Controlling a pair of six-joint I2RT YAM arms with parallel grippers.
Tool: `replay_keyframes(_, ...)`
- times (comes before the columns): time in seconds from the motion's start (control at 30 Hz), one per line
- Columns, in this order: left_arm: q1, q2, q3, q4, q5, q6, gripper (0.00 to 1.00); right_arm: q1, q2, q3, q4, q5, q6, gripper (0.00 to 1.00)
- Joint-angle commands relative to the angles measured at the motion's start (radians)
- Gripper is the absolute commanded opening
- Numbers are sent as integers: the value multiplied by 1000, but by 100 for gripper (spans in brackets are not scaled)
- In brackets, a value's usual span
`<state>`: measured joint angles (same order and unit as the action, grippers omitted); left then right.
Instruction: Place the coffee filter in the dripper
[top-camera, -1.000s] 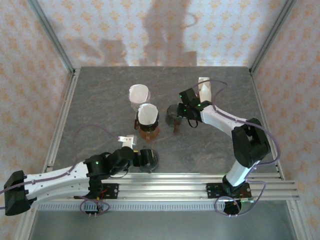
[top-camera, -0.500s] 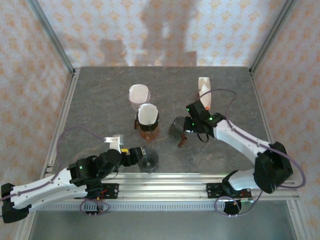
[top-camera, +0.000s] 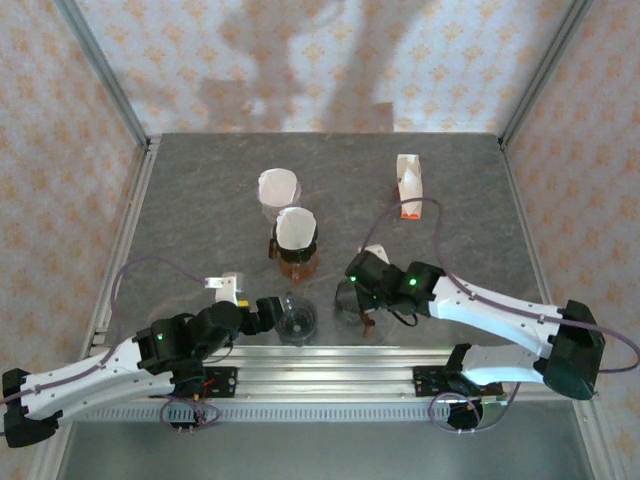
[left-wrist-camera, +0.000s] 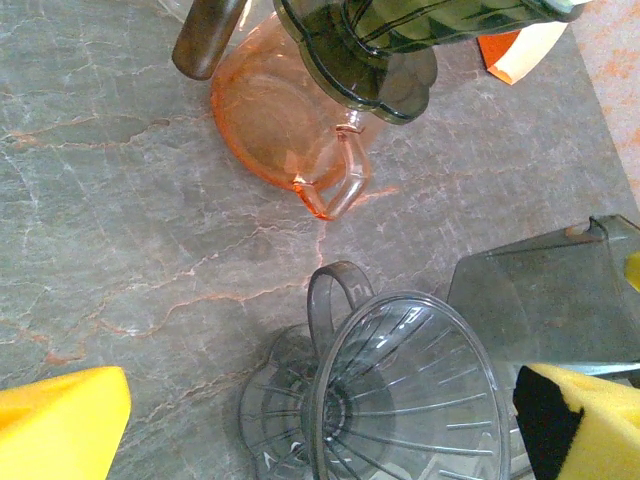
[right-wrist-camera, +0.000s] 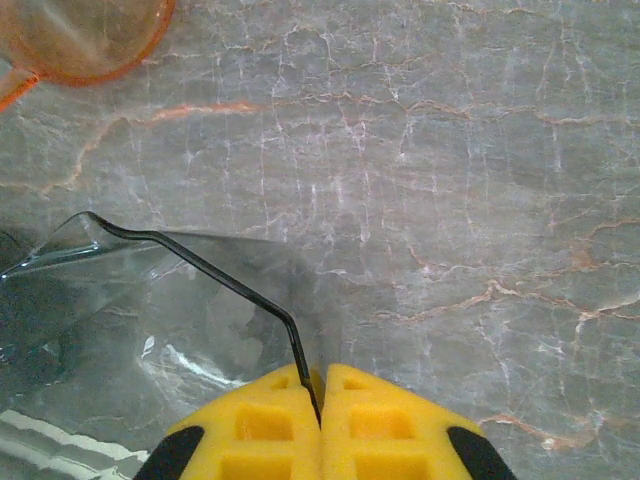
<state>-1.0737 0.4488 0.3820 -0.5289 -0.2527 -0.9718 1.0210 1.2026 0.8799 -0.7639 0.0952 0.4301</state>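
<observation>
The left gripper (left-wrist-camera: 320, 420) stands wide open, pads (left-wrist-camera: 60, 420) flanking the clear dripper (left-wrist-camera: 400, 390); the right gripper (right-wrist-camera: 322, 400) is clamped on the rim of a smoky transparent jug. A white coffee filter (top-camera: 296, 229) sits atop the orange server (top-camera: 297, 264), just beyond the dripper.

Marble table (top-camera: 200, 230), orange server (left-wrist-camera: 275, 120), smoky plastic jug (left-wrist-camera: 540, 290), white packet (top-camera: 408, 185)

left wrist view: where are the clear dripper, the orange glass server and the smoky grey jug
clear dripper (left-wrist-camera: 410, 395), left wrist view, ribbed inner wall
orange glass server (left-wrist-camera: 265, 125), left wrist view, rounded body
smoky grey jug (left-wrist-camera: 540, 290), left wrist view, side wall
</observation>
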Motion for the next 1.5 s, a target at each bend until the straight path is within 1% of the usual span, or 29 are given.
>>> replay_keyframes(0.0,-7,-13,-19,-31,-48,-16,99,33,35,-1,11,78,35,0)
replay_keyframes(0.27,-7,-11,-26,-29,-50,-21,99,69,129,23,83,53,20,0)
replay_keyframes(0.5,-6,-9,-29,-29,-48,-21,98,88,172,44,89,56,19,1)
replay_keyframes(0.6,-6,-4,-25,-24,-46,-12,94,94,170,48,76,58,19,7)
replay_keyframes(0.63,-8,1,-22,-21,-42,-7,92,96,167,48,73,58,18,11)
replay_keyframes(0.67,-7,8,-17,-19,-40,0,89,99,163,50,68,60,19,19)
replay_keyframes(0.77,-7,47,1,-9,-27,20,83,102,142,51,67,66,18,36)
replay_keyframes(0.93,-7,155,37,20,4,62,72,101,72,62,50,108,28,51)
replay_keyframes(1.07,-6,254,89,4,19,106,63,102,-6,49,41,143,48,54)
replay_keyframes(1.27,-7,347,117,30,44,131,61,102,-71,6,25,162,83,55)
replay_keyframes(1.47,-7,440,152,-22,63,154,52,102,-106,-25,23,169,100,55)
